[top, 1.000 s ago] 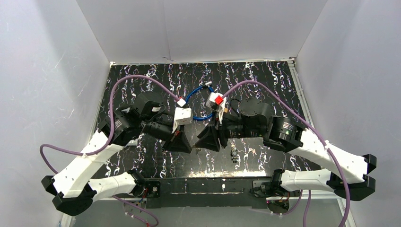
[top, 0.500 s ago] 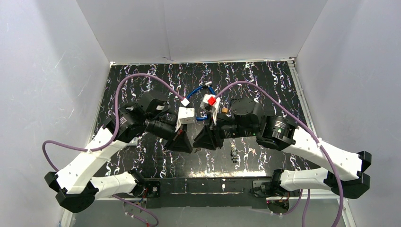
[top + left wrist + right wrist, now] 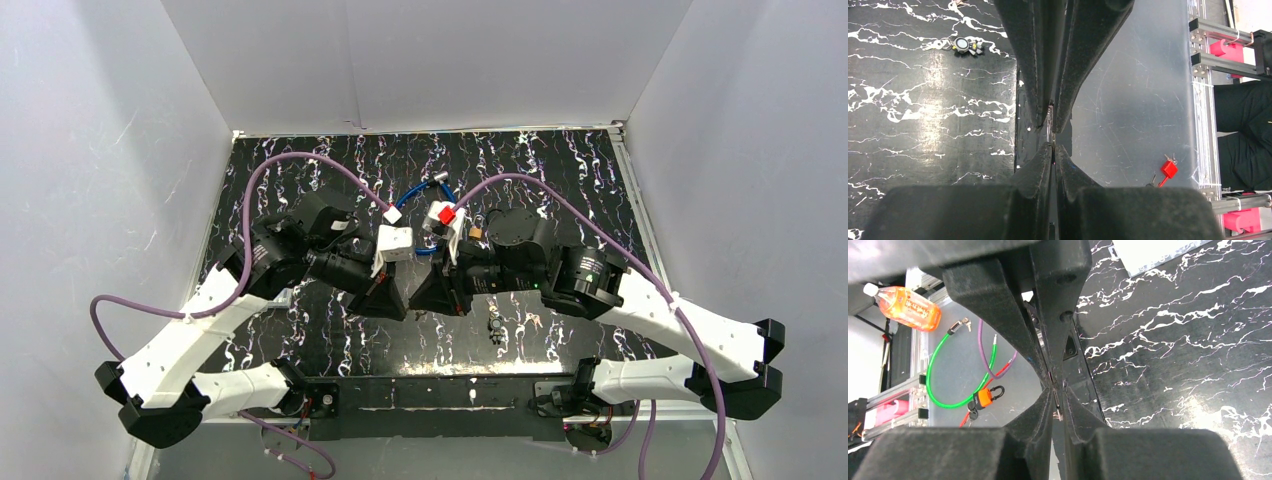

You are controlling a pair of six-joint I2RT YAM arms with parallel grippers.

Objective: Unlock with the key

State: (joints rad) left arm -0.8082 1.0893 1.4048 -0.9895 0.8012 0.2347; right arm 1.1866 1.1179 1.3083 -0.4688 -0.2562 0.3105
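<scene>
Above the desk, left claw and right claw meet tip to tip, both closed; keyring nearby.

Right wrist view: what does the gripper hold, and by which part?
The right gripper pinches a thin metal piece, probably the key; only its edge shows, so the held part cannot be told.

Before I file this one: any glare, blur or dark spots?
Top external: sharp, evenly lit. Left wrist: glare washes the table upper left; the left gripper's fingers near-black, little detail. Right wrist: glare low right on the marble, the right gripper's fingers close and soft.
</scene>
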